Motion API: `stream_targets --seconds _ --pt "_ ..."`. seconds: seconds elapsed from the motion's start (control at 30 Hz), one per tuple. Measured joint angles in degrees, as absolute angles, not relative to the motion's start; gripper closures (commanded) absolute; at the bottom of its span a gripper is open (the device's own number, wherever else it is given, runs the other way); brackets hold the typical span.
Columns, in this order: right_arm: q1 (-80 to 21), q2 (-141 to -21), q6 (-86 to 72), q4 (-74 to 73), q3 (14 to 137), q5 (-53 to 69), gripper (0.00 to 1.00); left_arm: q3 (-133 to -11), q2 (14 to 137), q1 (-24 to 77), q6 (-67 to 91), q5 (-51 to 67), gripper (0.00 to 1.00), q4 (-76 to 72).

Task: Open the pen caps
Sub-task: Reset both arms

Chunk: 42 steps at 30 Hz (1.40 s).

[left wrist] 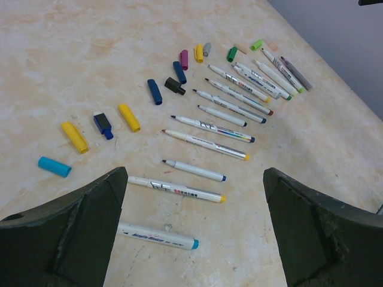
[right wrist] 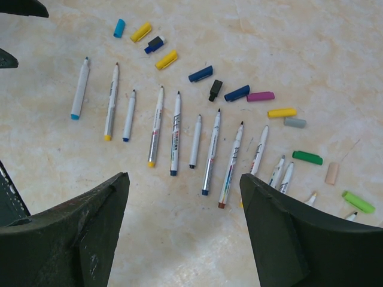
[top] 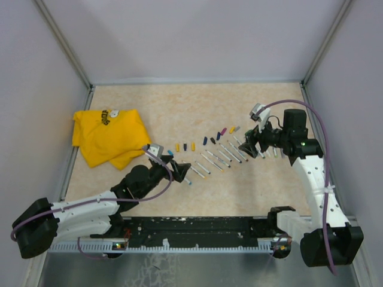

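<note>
Several pen caps [left wrist: 154,91] lie loose in a curved row on the beige table: cyan [right wrist: 119,27], yellow [right wrist: 166,60], blue [right wrist: 200,73], black [right wrist: 215,89], magenta [right wrist: 260,96], grey [right wrist: 294,122] and green [right wrist: 307,157]. Beside them lies a fan of uncapped whitish pens [right wrist: 175,133], tips bare. My left gripper [left wrist: 194,182] hovers open over the left end of the pen row [top: 221,156], nothing between its fingers. At the right end of the row my right gripper [right wrist: 184,182] also stands open and empty. In the top view the left gripper [top: 179,170] and right gripper [top: 250,143] flank the row.
A crumpled yellow cloth [top: 108,137] lies at the left of the table. Grey walls close in the back and both sides. A black rail [top: 197,230] runs along the near edge between the arm bases.
</note>
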State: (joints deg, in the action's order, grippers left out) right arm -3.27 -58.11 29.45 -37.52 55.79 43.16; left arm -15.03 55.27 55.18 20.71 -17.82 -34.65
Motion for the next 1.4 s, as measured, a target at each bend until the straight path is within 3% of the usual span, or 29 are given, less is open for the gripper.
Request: stream_targets --seconds 0.67,0.93,1.4 --pt "-3.3 -57.4 29.2 -37.3 55.8 39.1 0.23 -19.8 54.9 52.4 20.8 -14.5 0.0 -29.9" --pt "-3.3 -57.1 22.6 -33.3 55.9 28.4 0.17 -31.1 54.9 48.6 20.8 -10.0 0.0 -20.5" --pt "-3.3 -54.4 18.3 -29.6 59.5 26.5 0.16 -53.1 58.5 46.5 18.7 -6.8 0.0 2.2"
